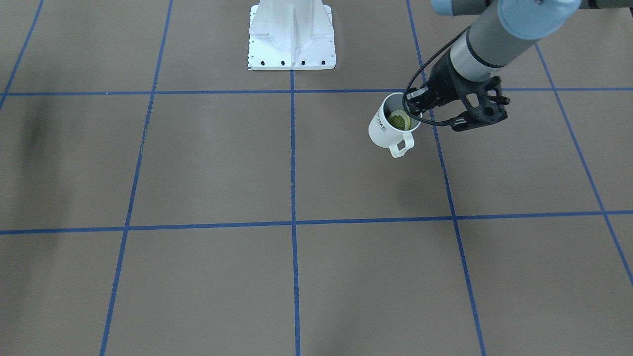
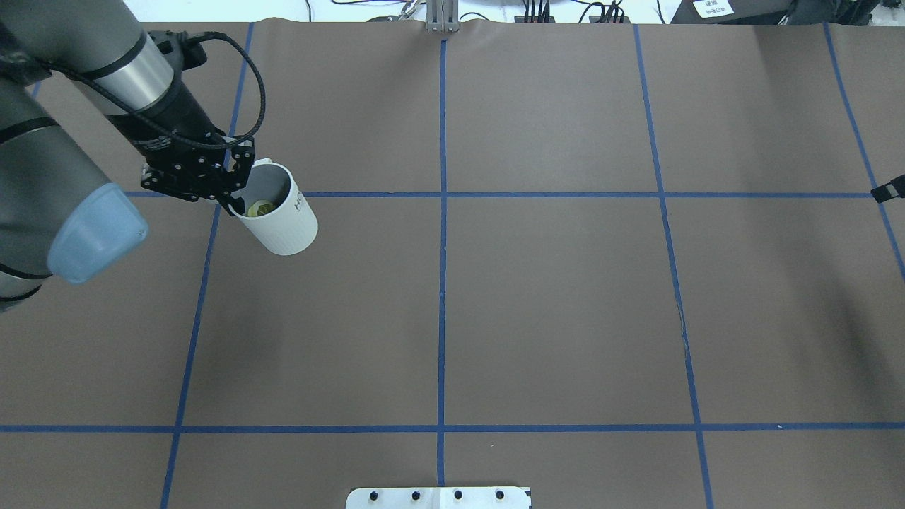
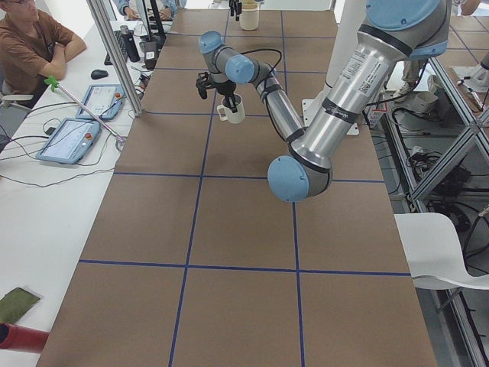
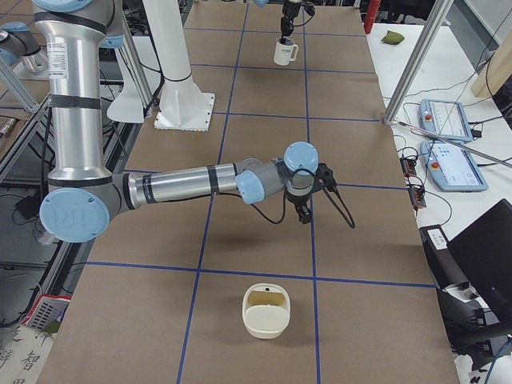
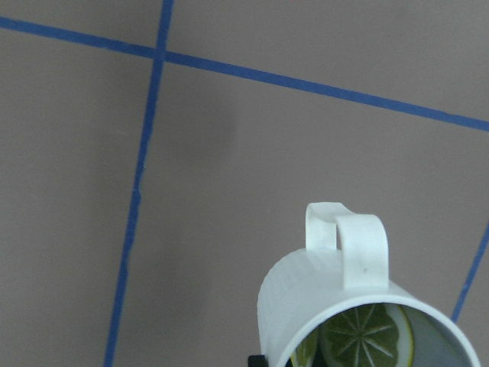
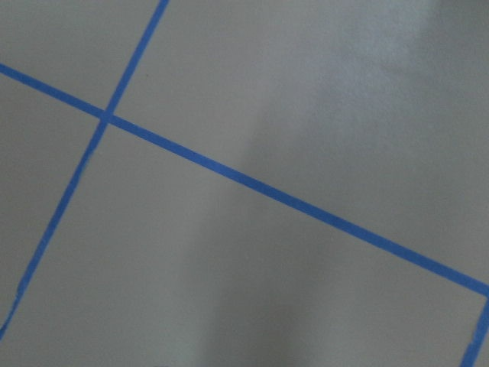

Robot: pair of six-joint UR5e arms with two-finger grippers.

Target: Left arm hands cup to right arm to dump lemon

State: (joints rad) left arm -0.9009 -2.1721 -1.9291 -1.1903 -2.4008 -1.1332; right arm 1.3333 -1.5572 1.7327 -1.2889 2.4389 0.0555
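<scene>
Fingers of the left gripper (image 1: 412, 106) pinch the rim of the white mug (image 1: 383, 132), holding it tilted above the desk (image 1: 296, 168) on the robot's left, lemon slice (image 1: 399, 120) inside; pickup looks done, handover and dump are not; the right gripper (image 4: 304, 210) hangs well apart, and its fingers stand wide open; only the right-end view shows it whole, plus a cream container (image 4: 266, 314); the left wrist view shows the slice's segments.

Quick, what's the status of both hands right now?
Left hand: closed on the rim of the cup, lemon inside.
Right hand: wide open, empty.
</scene>
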